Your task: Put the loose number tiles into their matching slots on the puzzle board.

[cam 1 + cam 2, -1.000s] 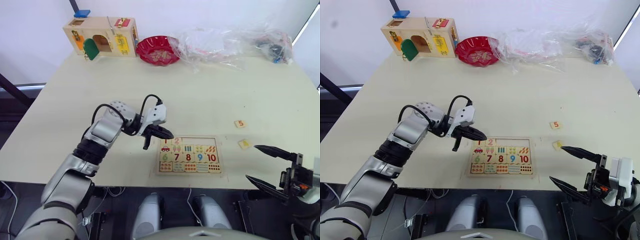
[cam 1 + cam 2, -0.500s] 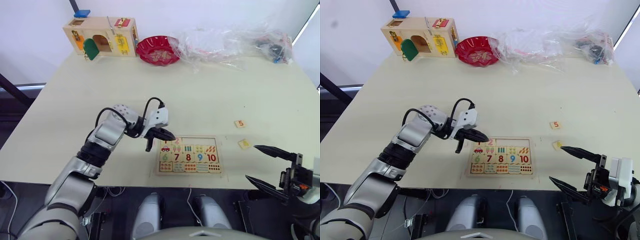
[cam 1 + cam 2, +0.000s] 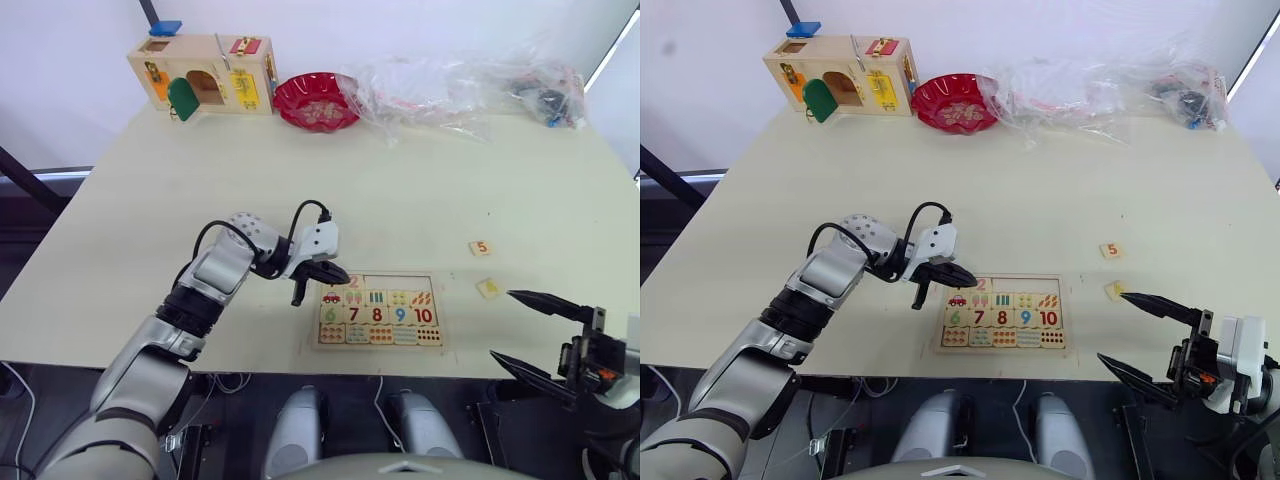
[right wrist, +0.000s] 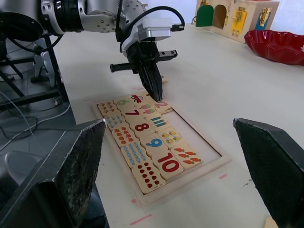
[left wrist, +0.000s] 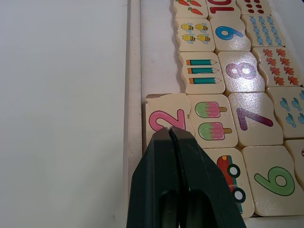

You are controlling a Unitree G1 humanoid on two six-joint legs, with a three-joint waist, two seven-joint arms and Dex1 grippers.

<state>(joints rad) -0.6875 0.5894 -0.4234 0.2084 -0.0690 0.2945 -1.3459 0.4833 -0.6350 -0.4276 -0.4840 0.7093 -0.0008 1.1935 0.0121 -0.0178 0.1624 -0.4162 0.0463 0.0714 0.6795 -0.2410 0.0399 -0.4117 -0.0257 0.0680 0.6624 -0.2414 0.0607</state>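
Puzzle board: near the bench's front edge. Its "1" and "2" tiles are partly hidden by the left gripper, jaws together, tip on the "2" tile, shifted slightly boardward since earlier. Tiles "5" and another, face illegible, lie on open bench right. Right gripper: jaws apart, off the front edge, unmoved.

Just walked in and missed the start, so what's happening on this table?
A humanoid robot is filling a number puzzle board. Its left pincer, fingers shut, presses its tip on the pink 2 tile in the board's top row, which sits slightly tilted. The rest of that row to the right is empty. Two loose tiles, a 5 and another tile, lie on the table right of the board. The right pincer hangs open near the table's front edge.
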